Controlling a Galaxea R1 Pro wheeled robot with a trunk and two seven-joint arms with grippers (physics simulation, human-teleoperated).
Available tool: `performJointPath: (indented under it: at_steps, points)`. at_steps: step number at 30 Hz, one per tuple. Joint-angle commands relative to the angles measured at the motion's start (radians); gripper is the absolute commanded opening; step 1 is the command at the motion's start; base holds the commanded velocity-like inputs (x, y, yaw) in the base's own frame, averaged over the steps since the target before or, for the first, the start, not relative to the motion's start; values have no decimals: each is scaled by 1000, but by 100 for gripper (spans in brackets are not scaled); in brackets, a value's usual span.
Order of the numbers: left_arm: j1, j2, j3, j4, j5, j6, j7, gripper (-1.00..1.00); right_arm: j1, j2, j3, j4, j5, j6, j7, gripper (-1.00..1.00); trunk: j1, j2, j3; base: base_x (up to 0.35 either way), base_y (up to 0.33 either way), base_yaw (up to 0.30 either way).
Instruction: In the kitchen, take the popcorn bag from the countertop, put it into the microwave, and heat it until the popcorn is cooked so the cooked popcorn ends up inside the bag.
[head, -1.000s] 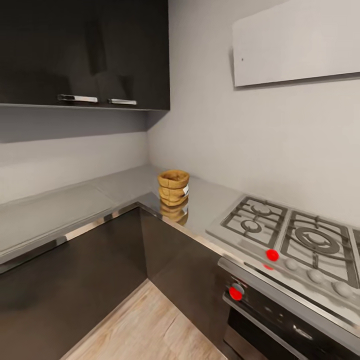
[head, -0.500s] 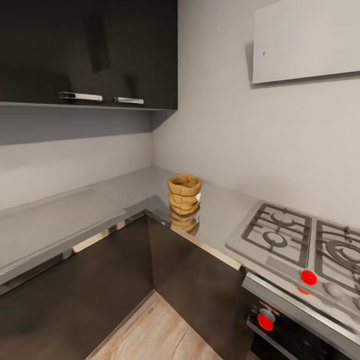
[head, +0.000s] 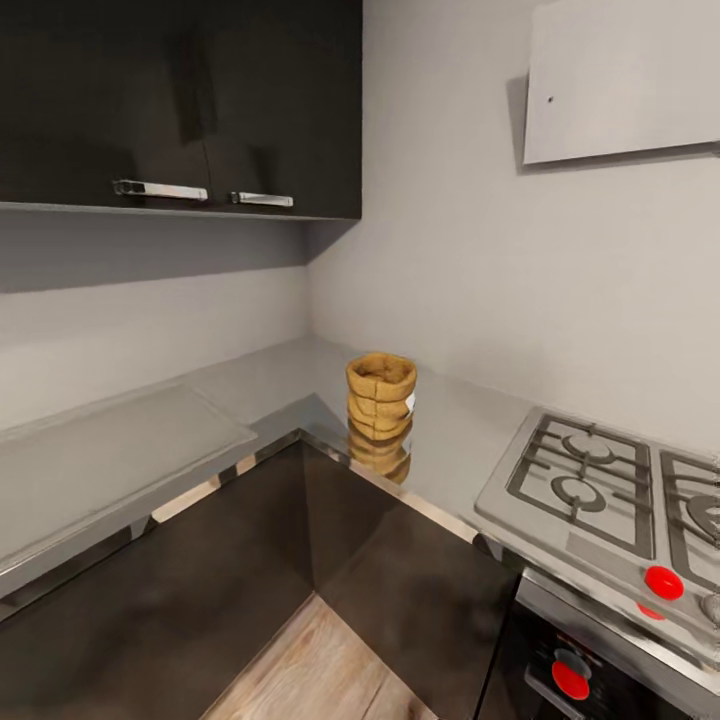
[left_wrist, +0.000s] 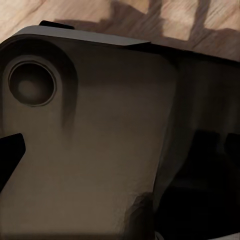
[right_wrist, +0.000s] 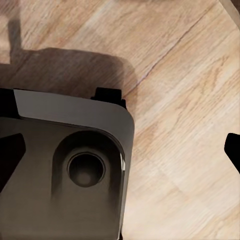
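Grey-brown robot base shell, smooth and curved, across most of the frame. Round recessed socket near one corner of the shell. Dark shadowed hollow beside it. Strip of pale wood floor beyond the shell's rim, crossed by dark shadows. Black claw fingertip at the frame edge.

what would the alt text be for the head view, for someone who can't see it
A tan popcorn bag stands upright on the glossy grey countertop at the inner corner of an L-shaped kitchen, its reflection showing below it. To its right is a gas hob with red knobs; dark wall cabinets hang above on the left.
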Motion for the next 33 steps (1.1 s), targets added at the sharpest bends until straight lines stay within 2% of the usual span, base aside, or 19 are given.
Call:
performJointPath:
  at_steps: [1, 11, 18, 33]
  points:
    - [0, 0, 3, -1, 6, -2, -1, 100, -1, 0, -9, 3, 7, -6, 2, 100, 0, 0, -1, 3, 2, -200]
    - [1, 0, 3, -1, 7, -3, -1, 100, -1, -1, -9, 3, 6, -5, 2, 100, 0, 0, -1, 0, 4, -236]
    - [1, -1, 3, -1, 7, -3, -1, 100, -1, -1, -9, 3, 6, -5, 2, 100, 0, 0, -1, 0, 122, -227]
    - [0, -1, 3, -1, 6, -3, -1, 100, -1, -3, -9, 3, 6, -3, 2, 100, 0, 0, -1, 0, 157, -14]
